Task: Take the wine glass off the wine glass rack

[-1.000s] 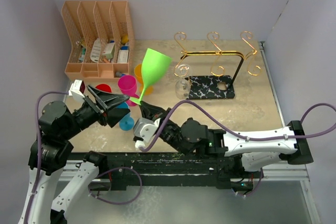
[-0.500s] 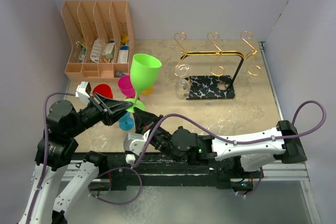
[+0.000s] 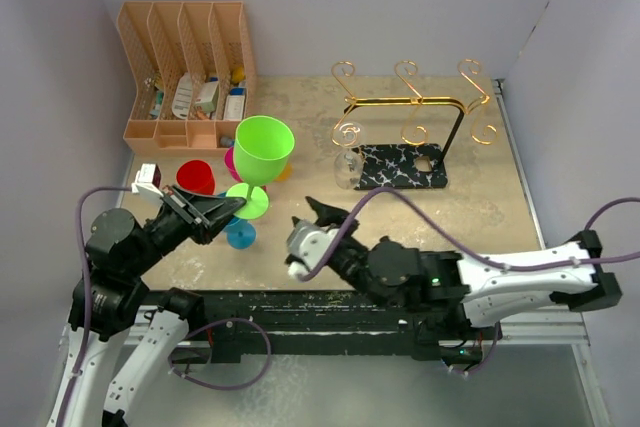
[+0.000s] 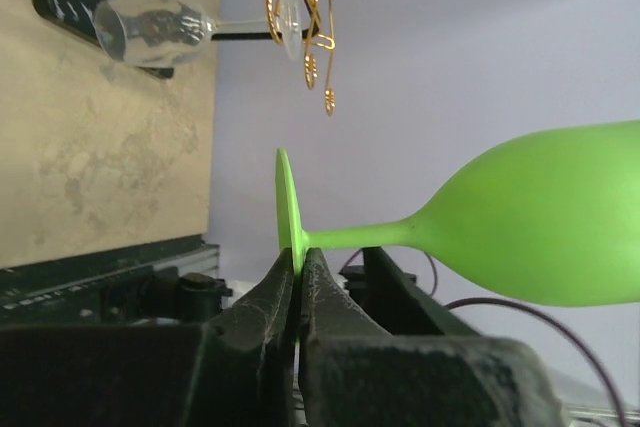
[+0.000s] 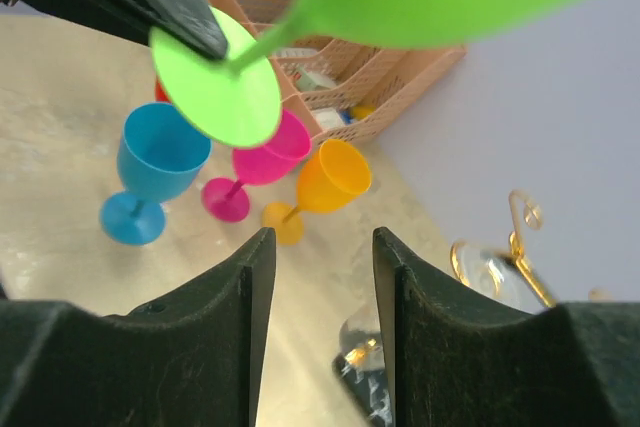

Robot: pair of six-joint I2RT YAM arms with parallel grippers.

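A green wine glass (image 3: 262, 149) stands clear of the table, off the gold wire wine glass rack (image 3: 410, 102). My left gripper (image 3: 235, 205) is shut on the rim of its round foot (image 4: 288, 217), and the bowl (image 4: 540, 217) points away from the fingers. In the left wrist view the jaws (image 4: 298, 262) pinch the thin green disc. My right gripper (image 3: 318, 210) is open and empty, a little right of the glass; the foot (image 5: 215, 87) hangs above its fingers (image 5: 318, 242). A clear glass (image 3: 345, 169) hangs upside down from the rack's front left hook.
Blue (image 3: 240, 235), red (image 3: 195, 175), pink (image 5: 265, 152) and orange (image 5: 330, 177) plastic goblets stand on the table under and left of the green glass. An orange slotted file organiser (image 3: 185, 72) sits at the back left. The rack's marbled black base (image 3: 400, 167) lies right of centre.
The left gripper closed on the green glass's foot. The right gripper let go, opened and drew back to the right. The glass shifted left.
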